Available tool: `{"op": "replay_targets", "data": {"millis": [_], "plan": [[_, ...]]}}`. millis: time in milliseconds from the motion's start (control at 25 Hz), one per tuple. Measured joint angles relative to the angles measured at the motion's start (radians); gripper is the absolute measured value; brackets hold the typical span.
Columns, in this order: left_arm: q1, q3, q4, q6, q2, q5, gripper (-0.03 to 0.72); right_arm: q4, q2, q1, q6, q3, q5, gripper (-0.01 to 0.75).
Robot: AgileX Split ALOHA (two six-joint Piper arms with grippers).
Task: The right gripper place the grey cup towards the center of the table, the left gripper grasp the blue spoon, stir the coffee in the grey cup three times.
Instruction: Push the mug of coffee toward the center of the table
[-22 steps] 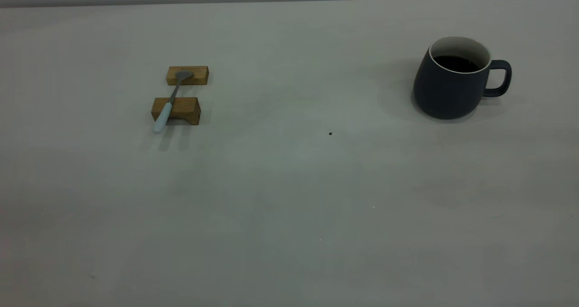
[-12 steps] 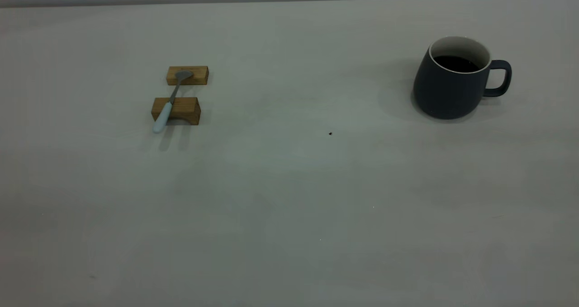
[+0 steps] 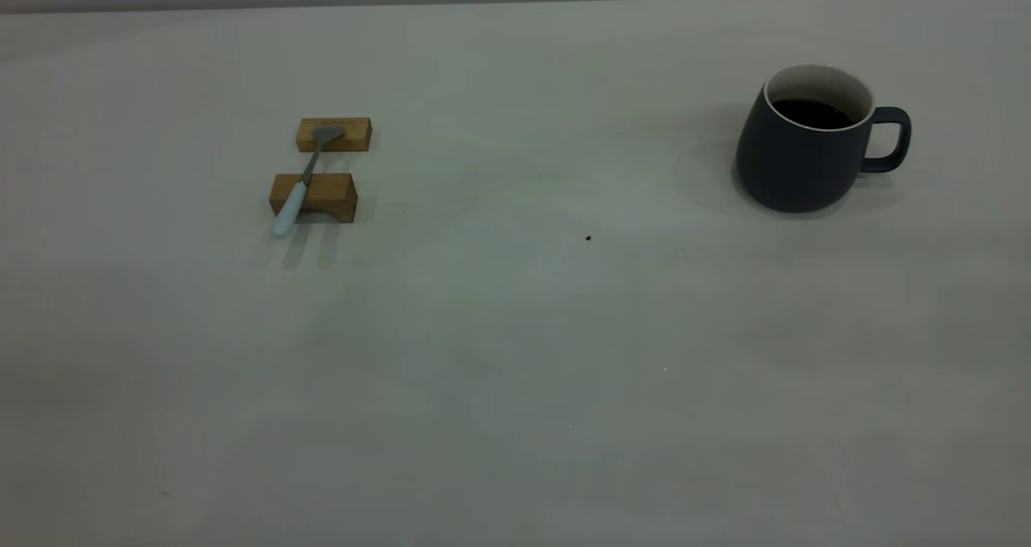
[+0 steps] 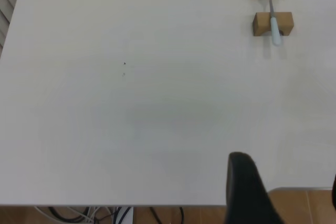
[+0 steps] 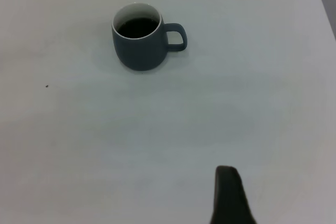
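Near side of the tabletop [image 3: 515,386] is bare, so there is plenty of room to bring the cup in.

Left gripper [image 4: 252,192] and right gripper [image 5: 231,198] each show one dark finger at the near edge of their own wrist view, the left also a sliver of its other finger at the right edge; neither appears in the exterior view. Both pairs of fingers are apart.

Mid-table: only a tiny dark speck [image 3: 588,238], roughly marking the centre.

Further back on the left side: blue spoon [image 3: 300,183] bridges two wooden blocks [image 3: 314,196], bowl on the far block, handle overhanging the near one. Likely light, stiff and thin. The raised handle gives finger clearance; pinch it across the pale part.

Far right: grey cup [image 3: 805,140] stands upright, loop handle pointing outward, well apart from the spoon. Coffee [image 3: 813,112] sits well below the rim. Probably ceramic: heavy, smooth, rounded, so it could slip. I'd grip the handle or rim wall and move it slowly and level to avoid slosh. The right table edge is not far off; the path inward is open.
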Motion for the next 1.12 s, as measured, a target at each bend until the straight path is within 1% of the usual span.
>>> {"op": "replay_targets", "data": {"millis": [640,920,1040,1120], "plan": [[0.0,0.0,0.0,0.0,0.0,0.0,0.465,0.001,0.0,0.0,0.0,0.0,0.0,0.535],[0.0,0.0,0.0,0.0,0.0,0.0,0.465,0.063,0.027,0.0,-0.008,-0.001,0.0,0.535],[0.0,0.0,0.0,0.0,0.0,0.0,0.465,0.106,0.138,0.0,-0.009,-0.005,-0.029,0.55],[0.0,0.0,0.0,0.0,0.0,0.0,0.465,0.14,0.231,0.0,-0.018,-0.013,-0.092,0.58]]}}
